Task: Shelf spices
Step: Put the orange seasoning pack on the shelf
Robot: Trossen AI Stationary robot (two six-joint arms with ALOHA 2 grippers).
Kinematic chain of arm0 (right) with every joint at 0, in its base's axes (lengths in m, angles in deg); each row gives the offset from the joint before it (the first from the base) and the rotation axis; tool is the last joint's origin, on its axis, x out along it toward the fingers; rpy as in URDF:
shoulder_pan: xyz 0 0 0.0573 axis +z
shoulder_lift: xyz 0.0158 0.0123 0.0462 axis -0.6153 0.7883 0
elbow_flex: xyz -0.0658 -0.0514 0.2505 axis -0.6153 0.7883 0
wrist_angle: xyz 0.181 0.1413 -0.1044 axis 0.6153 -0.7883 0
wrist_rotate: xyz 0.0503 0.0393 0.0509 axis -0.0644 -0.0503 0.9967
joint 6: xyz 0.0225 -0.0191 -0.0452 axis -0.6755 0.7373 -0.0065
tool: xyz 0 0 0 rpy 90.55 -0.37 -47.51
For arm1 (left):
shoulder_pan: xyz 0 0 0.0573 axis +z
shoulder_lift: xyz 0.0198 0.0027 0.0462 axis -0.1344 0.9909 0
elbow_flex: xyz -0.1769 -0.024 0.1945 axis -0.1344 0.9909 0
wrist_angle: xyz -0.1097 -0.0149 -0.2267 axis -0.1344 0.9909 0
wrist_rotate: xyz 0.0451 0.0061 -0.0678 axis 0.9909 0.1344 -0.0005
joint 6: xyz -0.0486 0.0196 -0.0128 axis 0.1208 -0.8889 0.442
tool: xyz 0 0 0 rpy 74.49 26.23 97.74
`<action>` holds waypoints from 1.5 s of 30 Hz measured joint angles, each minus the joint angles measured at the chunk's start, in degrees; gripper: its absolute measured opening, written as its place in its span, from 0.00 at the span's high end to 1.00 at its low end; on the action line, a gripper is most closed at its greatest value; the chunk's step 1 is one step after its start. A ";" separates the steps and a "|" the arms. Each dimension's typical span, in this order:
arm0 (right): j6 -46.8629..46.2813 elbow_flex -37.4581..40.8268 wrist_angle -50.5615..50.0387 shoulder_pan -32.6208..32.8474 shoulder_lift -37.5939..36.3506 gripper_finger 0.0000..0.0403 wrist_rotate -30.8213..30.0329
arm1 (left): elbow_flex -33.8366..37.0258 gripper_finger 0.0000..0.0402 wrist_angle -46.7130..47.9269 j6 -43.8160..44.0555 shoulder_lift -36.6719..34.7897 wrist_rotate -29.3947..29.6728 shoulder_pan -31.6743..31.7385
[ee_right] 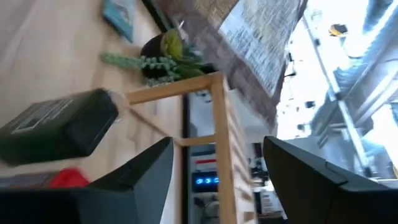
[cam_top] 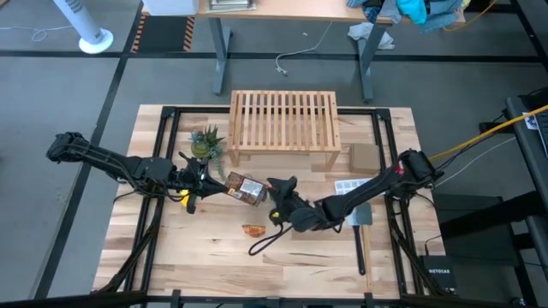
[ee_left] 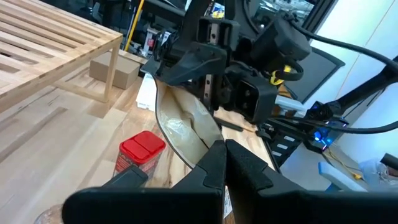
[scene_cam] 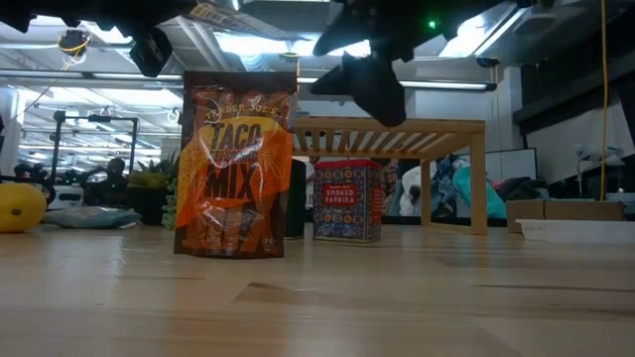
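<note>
My left gripper reaches in from the table's left and is shut on a brown packet with a white label. My right gripper comes from the right and stands open just beside the packet's right end, with nothing between its fingers. An orange "Taco Mix" packet stands upright on the table nearer the front. A red paprika tin and a dark grey box stand in front of the light-wood slatted shelf. My left gripper pinches the packet's edge between its two shut fingers, coming nearly level from the table's left. The packet reaches away from the fingertips, seen end-on in the left wrist view. It is held nearly flat with its printed face up, well clear of the tabletop.
A small green potted plant stands left of the shelf. A brown box and a white tray lie to the shelf's right. A yellow round toy sits at the left, and a dark cable loop lies near the front.
</note>
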 joint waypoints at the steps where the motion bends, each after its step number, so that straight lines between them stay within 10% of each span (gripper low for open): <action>1: 1.52 0.00 1.76 0.00 0.34 0.37 0.02 | 0.00 1.00 0.02 -0.05 0.00 0.01 0.00; 45: 8.55 -3.30 5.97 2.56 5.59 0.37 2.68 | 0.02 1.00 -3.67 2.43 3.10 -1.59 2.64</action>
